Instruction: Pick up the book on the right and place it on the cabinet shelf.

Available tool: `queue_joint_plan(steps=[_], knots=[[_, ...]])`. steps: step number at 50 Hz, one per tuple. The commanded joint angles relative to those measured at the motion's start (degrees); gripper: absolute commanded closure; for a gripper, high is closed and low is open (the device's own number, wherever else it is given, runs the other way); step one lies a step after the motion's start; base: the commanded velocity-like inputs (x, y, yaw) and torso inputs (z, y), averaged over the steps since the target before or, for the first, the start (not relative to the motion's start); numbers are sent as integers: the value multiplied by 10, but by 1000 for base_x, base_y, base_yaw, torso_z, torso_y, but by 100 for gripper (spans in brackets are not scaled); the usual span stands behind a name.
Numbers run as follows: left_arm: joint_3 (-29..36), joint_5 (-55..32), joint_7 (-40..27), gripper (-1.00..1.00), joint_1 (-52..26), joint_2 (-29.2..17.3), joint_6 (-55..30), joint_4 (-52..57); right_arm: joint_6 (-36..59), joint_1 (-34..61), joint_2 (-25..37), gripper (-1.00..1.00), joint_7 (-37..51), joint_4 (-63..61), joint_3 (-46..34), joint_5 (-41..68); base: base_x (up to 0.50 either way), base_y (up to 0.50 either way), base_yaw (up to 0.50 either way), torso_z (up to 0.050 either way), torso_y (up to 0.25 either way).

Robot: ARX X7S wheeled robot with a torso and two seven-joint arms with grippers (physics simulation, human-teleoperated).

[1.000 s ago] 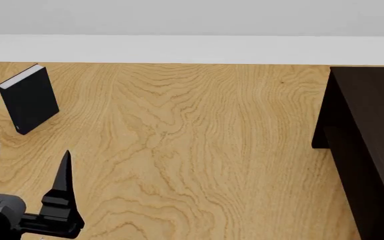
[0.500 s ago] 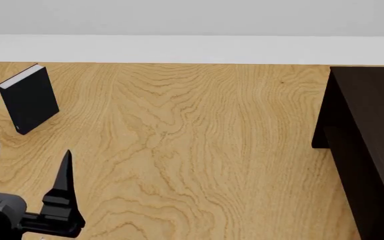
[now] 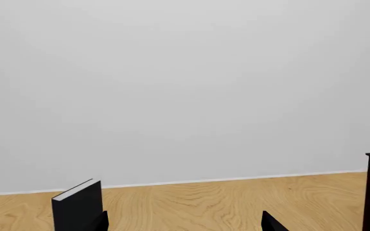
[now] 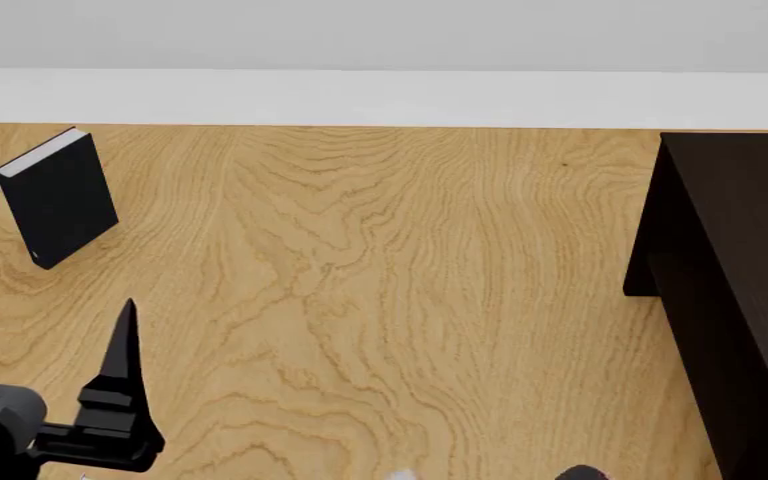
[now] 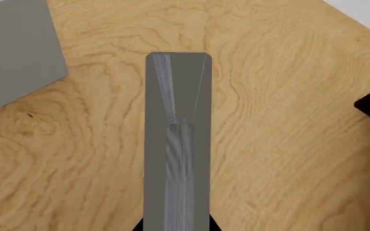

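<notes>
wood floor (image 4: 398, 300) – right pincer (image 5: 175, 226) clamps the book (image 5: 177, 144), left pincer (image 4: 44, 320) apart – empty.

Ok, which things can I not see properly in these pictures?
- Shelf board: the head view's right edge cuts the cabinet, and its dark inside shows no clear board.
- Right end effector: the right wrist view shows only dark tips beside the book; the head view's bottom edge cuts it off.
- Second grey book: cut off by the right wrist view's corner, spine unseen.
</notes>
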Motion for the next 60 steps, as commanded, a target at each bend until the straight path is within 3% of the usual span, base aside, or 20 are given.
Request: queue_joint_plan(steps=[1,24,34,60], knots=[[-2,-3,-3,-100,2,-3,1,3,2,37,-10,100,-15,-9,13,-30,0,0,0,0,0],[-5,-14,-5,-100,9,-8,5,11,15,56,-34,100,-58,-17,6,-114,0,0,0,0,1],[-8,-16,-10,-100,18,-16,3,28,60,131,-83,100,-11,21,-70,-152,0,0,0,0,1],[-6,-24,-17,-100,11,-20,-4,32,42,244,-158,100,-107,103,-252,-388,0,0,0,0,1]])
